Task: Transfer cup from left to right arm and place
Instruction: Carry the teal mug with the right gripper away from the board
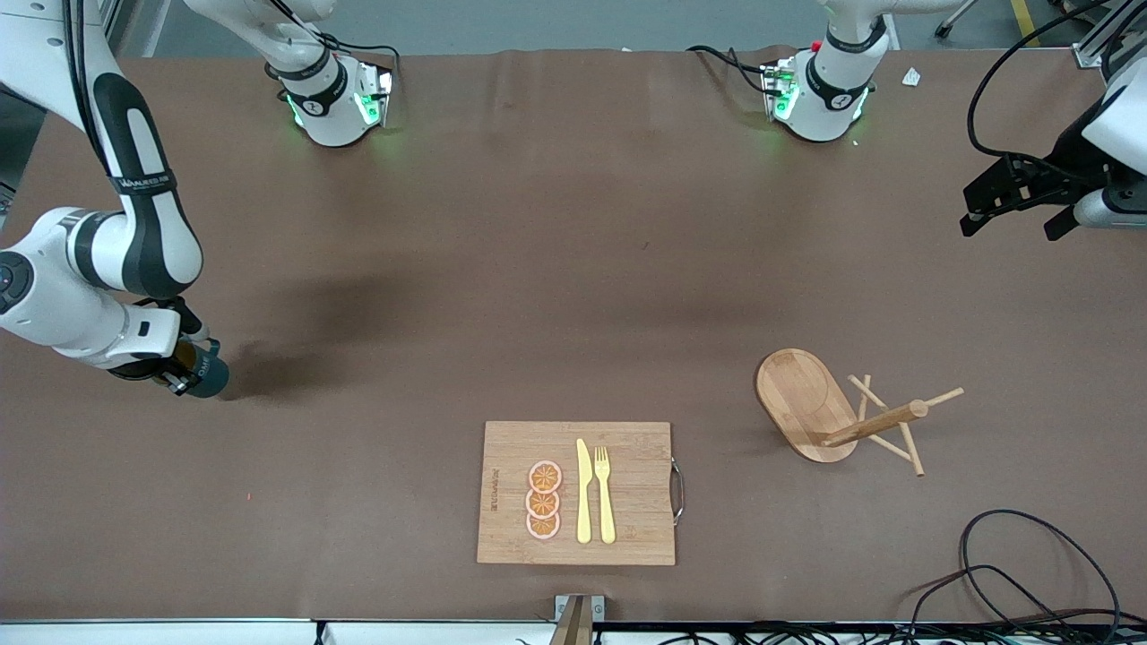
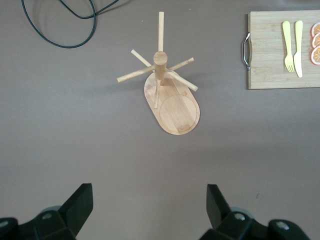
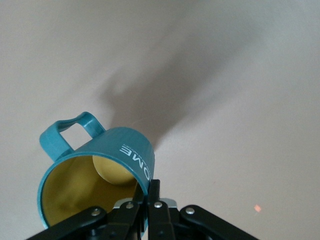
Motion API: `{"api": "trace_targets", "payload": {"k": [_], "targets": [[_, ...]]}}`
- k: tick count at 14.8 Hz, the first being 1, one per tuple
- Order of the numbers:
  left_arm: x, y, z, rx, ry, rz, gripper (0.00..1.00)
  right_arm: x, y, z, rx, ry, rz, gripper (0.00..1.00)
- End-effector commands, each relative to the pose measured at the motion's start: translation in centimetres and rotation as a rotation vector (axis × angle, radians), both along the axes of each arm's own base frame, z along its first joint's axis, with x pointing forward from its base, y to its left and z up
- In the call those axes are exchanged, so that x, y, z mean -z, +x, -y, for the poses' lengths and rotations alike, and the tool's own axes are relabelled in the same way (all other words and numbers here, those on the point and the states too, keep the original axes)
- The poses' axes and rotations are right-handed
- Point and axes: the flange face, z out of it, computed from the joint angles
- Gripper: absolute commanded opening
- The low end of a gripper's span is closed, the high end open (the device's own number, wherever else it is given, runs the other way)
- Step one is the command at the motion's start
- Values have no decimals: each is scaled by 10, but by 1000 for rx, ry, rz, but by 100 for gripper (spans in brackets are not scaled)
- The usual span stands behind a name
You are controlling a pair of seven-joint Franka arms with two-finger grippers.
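My right gripper [image 1: 184,372] is shut on the rim of the cup [image 1: 206,372], a dark teal mug. It hangs low over the table at the right arm's end. In the right wrist view the cup [image 3: 95,170] lies tilted, showing its mustard-yellow inside, its side handle and white letters; the right gripper [image 3: 150,192] pinches the wall, one finger inside and one outside. My left gripper [image 1: 1017,210] hangs open and empty in the air at the left arm's end. Its two dark fingertips [image 2: 80,205] stand wide apart over bare table.
A wooden mug rack [image 1: 829,412] with pegs on an oval base stands toward the left arm's end. A cutting board [image 1: 627,528] near the front camera carries orange slices, a yellow knife and a fork. Black cables [image 1: 1013,573] lie at the front corner.
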Motion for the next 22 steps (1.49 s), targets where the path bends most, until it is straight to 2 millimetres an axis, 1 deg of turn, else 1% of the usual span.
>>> {"api": "trace_targets", "payload": {"k": [1, 3, 5, 7, 9, 12, 16, 19, 20, 21, 22], "targets": [[-6, 1, -3, 14, 8, 13, 100, 2, 3, -2, -168, 27, 7, 0], [-6, 2, -5, 12, 10, 13, 100, 6, 1, 7, -242, 55, 10, 0], [-5, 3, -5, 14, 11, 13, 100, 10, 0, 4, -351, 57, 7, 0], [-5, 5, -5, 12, 10, 13, 100, 18, -3, -1, -428, 42, 22, 0], [-6, 5, -9, 8, 11, 15, 100, 20, -5, 4, -484, 31, 30, 0], [-4, 7, -9, 8, 10, 12, 100, 21, -7, 5, -561, 18, 34, 0], [-5, 7, -8, 9, 9, 13, 100, 30, -13, 5, -564, -1, 58, 0], [-5, 8, -9, 6, 9, 15, 100, 31, -13, 6, -562, -2, 60, 2], [-5, 7, -9, 8, 9, 13, 100, 31, -13, 6, -562, -2, 60, 11], [-5, 7, -8, 9, 9, 13, 100, 31, -14, 6, -557, -1, 59, 70], [-5, 7, -8, 9, 9, 13, 100, 31, -14, 6, -551, 0, 58, 93]]}}
